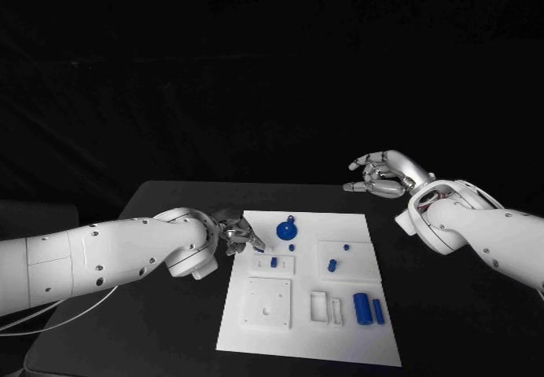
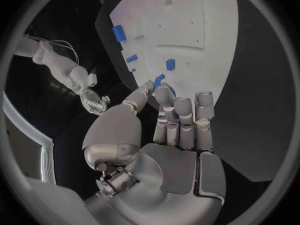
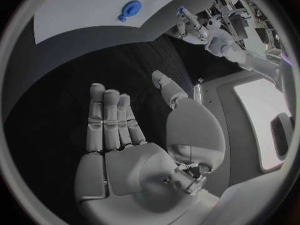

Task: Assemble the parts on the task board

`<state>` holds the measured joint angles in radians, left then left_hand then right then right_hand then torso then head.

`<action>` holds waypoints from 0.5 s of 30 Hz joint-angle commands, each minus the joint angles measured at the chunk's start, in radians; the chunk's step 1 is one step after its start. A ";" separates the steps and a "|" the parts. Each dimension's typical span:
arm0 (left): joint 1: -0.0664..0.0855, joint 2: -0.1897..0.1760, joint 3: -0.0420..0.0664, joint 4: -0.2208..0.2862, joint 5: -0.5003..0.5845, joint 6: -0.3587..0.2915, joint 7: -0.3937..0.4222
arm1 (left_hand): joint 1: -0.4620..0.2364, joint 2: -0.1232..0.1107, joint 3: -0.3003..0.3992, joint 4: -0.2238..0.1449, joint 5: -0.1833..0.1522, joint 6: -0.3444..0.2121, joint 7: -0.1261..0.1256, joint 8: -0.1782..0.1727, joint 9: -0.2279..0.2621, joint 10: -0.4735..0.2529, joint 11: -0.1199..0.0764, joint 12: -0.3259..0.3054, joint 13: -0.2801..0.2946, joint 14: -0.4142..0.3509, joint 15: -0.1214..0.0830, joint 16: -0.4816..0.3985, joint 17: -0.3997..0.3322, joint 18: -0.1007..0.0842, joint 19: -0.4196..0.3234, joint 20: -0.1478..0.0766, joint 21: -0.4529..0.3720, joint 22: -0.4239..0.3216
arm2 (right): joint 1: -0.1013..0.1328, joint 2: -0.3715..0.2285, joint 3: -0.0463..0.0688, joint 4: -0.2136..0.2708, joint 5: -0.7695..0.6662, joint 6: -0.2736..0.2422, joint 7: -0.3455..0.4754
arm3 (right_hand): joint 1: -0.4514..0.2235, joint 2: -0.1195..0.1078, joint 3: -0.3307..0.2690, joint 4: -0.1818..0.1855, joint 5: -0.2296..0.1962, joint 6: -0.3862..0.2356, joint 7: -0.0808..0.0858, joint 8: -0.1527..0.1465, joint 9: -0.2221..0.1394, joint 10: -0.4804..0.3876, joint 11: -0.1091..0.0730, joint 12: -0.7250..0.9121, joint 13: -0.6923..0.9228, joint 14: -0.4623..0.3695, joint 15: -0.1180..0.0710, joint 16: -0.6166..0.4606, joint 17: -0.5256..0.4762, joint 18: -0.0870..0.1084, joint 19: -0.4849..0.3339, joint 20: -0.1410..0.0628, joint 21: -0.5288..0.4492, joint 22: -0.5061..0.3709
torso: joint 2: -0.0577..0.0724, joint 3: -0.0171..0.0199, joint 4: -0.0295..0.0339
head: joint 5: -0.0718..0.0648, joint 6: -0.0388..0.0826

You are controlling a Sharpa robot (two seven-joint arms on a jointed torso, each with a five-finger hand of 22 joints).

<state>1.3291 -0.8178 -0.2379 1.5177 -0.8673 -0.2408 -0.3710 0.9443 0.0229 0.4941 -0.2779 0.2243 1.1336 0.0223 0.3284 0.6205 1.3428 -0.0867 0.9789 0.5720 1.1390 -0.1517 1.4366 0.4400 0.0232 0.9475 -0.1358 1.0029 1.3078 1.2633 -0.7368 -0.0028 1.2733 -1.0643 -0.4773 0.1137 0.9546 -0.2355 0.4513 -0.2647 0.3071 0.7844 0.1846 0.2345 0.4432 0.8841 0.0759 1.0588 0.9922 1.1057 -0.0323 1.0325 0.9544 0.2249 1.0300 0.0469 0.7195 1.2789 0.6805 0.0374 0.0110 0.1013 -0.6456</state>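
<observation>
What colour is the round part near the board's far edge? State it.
Blue; the round part shows best in the head view.

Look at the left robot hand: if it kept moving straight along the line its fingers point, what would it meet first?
Probably the small blue part at its fingertips, on the white task board. The left robot hand seems to be touching it, though depth is unclear.

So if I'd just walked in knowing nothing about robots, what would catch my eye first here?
Probably the white task board, bright in the middle of the black table, dotted with small blue parts, the round blue part near its far edge standing out. Next, the left hand at the board's near-left edge, fingertips at a small blue piece. The right hand hangs open beyond the board's far right corner, holding nothing.
</observation>
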 commanded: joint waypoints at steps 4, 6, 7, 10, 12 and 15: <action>0.001 0.015 -0.003 -0.025 -0.104 0.008 -0.070 | -0.004 -0.010 0.005 0.000 0.039 0.069 -0.036 0.059 0.185 0.052 -0.038 0.005 0.008 0.085 -0.071 0.010 0.004 0.009 0.014 -0.141 0.008 0.015 | 0.012 0.012 0.001 -0.014 0.039 -0.004 0.019 | 0.002 0.010 -0.009 0.002 0.006 -0.006 0.003 0.006 0.002 -0.007 -0.001 -0.009 -0.021 -0.010 -0.001 -0.008 -0.013 0.036 -0.008 0.009 -0.010 0.001 | 0.000 -0.0003 0.0021 | 0.000 -0.016; 0.000 0.023 -0.003 -0.035 -0.109 0.002 -0.068 | -0.005 -0.010 0.006 -0.001 0.045 0.071 -0.037 0.059 0.187 0.053 -0.038 0.007 0.011 0.086 -0.071 0.012 0.005 0.009 0.015 -0.141 0.009 0.015 | 0.013 0.016 0.001 -0.016 0.039 -0.004 0.019 | 0.003 0.011 -0.009 0.003 0.007 -0.007 0.003 0.007 0.003 -0.008 0.000 -0.010 -0.025 -0.011 0.000 -0.008 -0.015 0.037 -0.010 0.010 -0.011 0.001 | 0.001 -0.0007 0.0023 | 0.001 -0.020; 0.000 0.025 -0.003 -0.037 -0.109 0.001 -0.068 | -0.005 -0.010 0.006 -0.002 0.047 0.072 -0.037 0.059 0.188 0.054 -0.038 0.008 0.011 0.087 -0.071 0.012 0.005 0.010 0.015 -0.141 0.009 0.015 | 0.014 0.016 0.001 -0.017 0.039 -0.004 0.019 | 0.003 0.011 -0.009 0.003 0.007 -0.007 0.003 0.007 0.003 -0.008 0.000 -0.010 -0.026 -0.011 0.000 -0.009 -0.015 0.037 -0.010 0.010 -0.011 0.001 | 0.001 -0.0009 0.0025 | 0.001 -0.021; -0.004 0.035 -0.003 -0.044 -0.119 -0.004 -0.062 | -0.007 -0.010 0.007 -0.003 0.065 0.076 -0.038 0.057 0.191 0.054 -0.039 0.013 0.016 0.088 -0.072 0.016 0.008 0.011 0.017 -0.141 0.011 0.016 | 0.016 0.017 0.002 -0.015 0.039 -0.004 0.020 | 0.004 0.012 -0.009 0.003 0.008 -0.008 0.003 0.007 0.003 -0.008 0.000 -0.010 -0.028 -0.011 0.000 -0.009 -0.016 0.037 -0.010 0.011 -0.012 0.001 | 0.001 -0.0018 0.0018 | 0.004 -0.026; -0.005 0.041 -0.003 -0.048 -0.121 -0.004 -0.061 | -0.008 -0.011 0.007 -0.004 0.076 0.080 -0.039 0.057 0.195 0.055 -0.040 0.017 0.019 0.090 -0.073 0.020 0.010 0.012 0.019 -0.141 0.013 0.017 | 0.017 0.018 0.003 -0.015 0.039 -0.004 0.020 | 0.004 0.012 -0.009 0.003 0.009 -0.008 0.003 0.007 0.003 -0.008 0.000 -0.010 -0.030 -0.011 0.000 -0.009 -0.017 0.037 -0.010 0.012 -0.012 0.001 | 0.001 -0.0025 0.0015 | 0.003 -0.029; -0.008 0.054 -0.003 -0.055 -0.148 -0.003 -0.059 | -0.009 -0.012 0.007 -0.005 0.081 0.083 -0.040 0.058 0.197 0.056 -0.041 0.020 0.022 0.091 -0.074 0.022 0.011 0.013 0.020 -0.141 0.014 0.017 | 0.018 0.019 0.003 -0.014 0.039 -0.004 0.020 | 0.005 0.013 -0.010 0.003 0.011 -0.009 0.003 0.008 0.003 -0.009 0.000 -0.010 -0.032 -0.012 0.000 -0.009 -0.018 0.037 -0.011 0.012 -0.013 0.001 | 0.001 -0.0027 0.0003 | 0.004 -0.030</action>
<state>1.3220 -0.7688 -0.2414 1.4641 -0.9700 -0.2410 -0.4273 0.9288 0.0052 0.4973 -0.2785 0.2991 1.1488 0.0247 0.3285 0.6206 1.3533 -0.0895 0.9943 0.5930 1.1544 -0.1535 1.4531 0.4500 0.0231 0.9581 -0.1393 1.0139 1.3076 1.2804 -0.7194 -0.0002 1.2578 -1.0308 -0.4798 0.1204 0.9586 -0.2315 0.4485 -0.2619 0.3111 0.7793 0.1860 0.2379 0.4454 0.8827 0.0751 1.0530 0.9610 1.1004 -0.0342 1.0281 0.9371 0.2335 1.0217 0.0554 0.7133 1.2793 0.6812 0.0353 0.0126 0.1044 -0.6741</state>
